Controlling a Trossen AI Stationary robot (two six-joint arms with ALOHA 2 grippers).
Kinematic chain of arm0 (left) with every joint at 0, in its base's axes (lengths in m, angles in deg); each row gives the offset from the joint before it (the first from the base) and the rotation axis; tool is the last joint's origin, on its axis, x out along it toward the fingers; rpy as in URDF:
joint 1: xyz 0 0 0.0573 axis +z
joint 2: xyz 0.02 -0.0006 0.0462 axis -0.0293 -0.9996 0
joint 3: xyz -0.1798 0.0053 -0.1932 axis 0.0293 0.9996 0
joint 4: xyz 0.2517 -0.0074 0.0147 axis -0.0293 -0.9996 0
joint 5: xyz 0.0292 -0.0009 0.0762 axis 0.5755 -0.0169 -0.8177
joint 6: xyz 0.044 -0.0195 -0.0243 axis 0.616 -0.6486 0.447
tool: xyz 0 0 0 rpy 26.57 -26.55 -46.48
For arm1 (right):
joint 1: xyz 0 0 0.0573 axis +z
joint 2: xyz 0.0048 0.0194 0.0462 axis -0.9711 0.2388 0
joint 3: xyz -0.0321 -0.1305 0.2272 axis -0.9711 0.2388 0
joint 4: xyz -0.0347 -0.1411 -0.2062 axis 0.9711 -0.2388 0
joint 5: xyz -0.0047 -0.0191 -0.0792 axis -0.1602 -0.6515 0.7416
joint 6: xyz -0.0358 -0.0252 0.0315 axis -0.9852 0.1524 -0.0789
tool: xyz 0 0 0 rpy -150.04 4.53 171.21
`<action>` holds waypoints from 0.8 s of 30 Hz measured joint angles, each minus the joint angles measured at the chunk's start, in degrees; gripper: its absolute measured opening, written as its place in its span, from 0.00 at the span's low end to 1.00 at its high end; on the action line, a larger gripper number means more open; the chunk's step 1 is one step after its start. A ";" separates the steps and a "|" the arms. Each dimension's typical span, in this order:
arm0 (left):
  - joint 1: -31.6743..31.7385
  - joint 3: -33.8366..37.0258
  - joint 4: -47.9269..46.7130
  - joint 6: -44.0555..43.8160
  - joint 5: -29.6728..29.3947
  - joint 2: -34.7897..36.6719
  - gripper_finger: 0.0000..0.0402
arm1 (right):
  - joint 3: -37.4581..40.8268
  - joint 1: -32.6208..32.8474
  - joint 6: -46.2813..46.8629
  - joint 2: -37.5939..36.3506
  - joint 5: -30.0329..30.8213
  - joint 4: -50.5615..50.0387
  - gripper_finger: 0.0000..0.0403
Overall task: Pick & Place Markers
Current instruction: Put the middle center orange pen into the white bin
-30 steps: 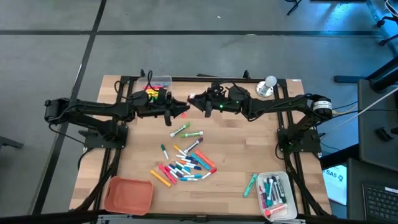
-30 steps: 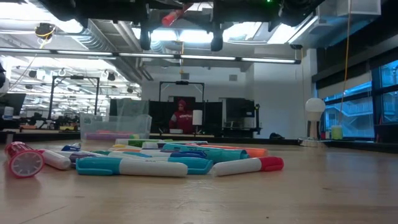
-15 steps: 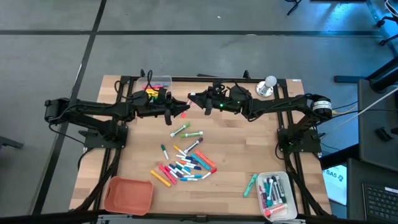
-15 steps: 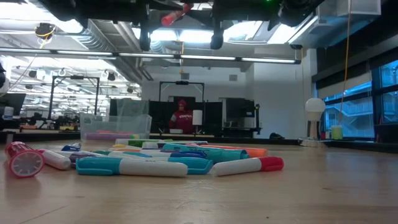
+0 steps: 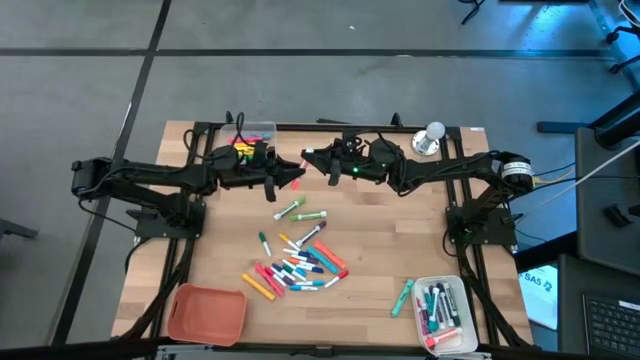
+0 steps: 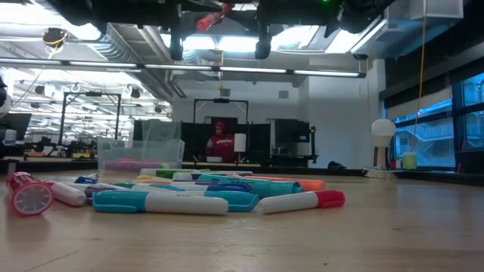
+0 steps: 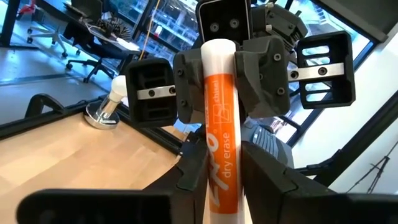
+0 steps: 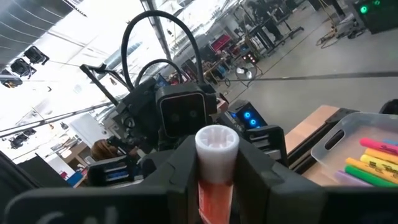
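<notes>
While both arms meet high above the back of the table, 1 orange marker (image 7: 219,137), white-ended and printed "dry erase", spans the gap between them. In the left wrist view its barrel runs up from between the left gripper's (image 5: 292,174) own dark fingers (image 7: 264,180), which press against it on both sides, to the right gripper (image 5: 312,160) facing the camera, whose jaws are closed around the upper white end. The right wrist view shows the marker end-on, its round white tip (image 8: 217,143) flanked tightly by the right arm's fingers (image 8: 255,171), with the left arm's camera housing straight beyond it. In the low view the marker shows as a red-orange streak (image 6: 214,17) at the top centre of the frame, with dark finger tips hanging to either side of it.

Below, in the middle of the high view, the loose markers (image 5: 300,260) lie scattered on the wooden table (image 5: 380,230). At lower right, a clear tray (image 5: 441,312) holds several more, and a teal marker (image 5: 402,296) lies just beside it. At upper left, another clear tray (image 5: 262,129) holds yellow and pink highlighters. An orange-red bin (image 5: 206,313) sits at lower left, and a white round bulb on a silver base (image 5: 430,138) at upper right
</notes>
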 joint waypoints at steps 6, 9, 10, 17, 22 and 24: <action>-0.02 0.00 -0.38 0.04 0.33 -0.04 0.26 | 0.00 -0.12 -2.63 -1.30 0.58 -3.49 0.19; 0.00 0.00 -1.37 0.02 0.45 -0.02 0.29 | -1.24 -0.29 -3.81 -2.40 0.82 -9.81 0.19; 0.00 0.00 -2.46 -0.02 0.69 0.02 0.31 | -2.42 -0.31 -4.43 -2.51 0.81 -13.75 0.19; -0.26 -0.02 -18.79 -3.47 2.60 1.27 0.38 | -20.37 -0.46 -17.83 -1.70 5.34 -61.55 0.19; -0.57 -0.02 -28.37 -4.89 1.34 1.42 0.40 | -31.49 -0.41 -20.57 -1.95 7.39 -87.08 0.19; -0.51 -0.02 -31.11 -4.74 -0.72 1.42 0.40 | -35.64 0.03 -18.71 -2.07 7.36 -96.73 0.19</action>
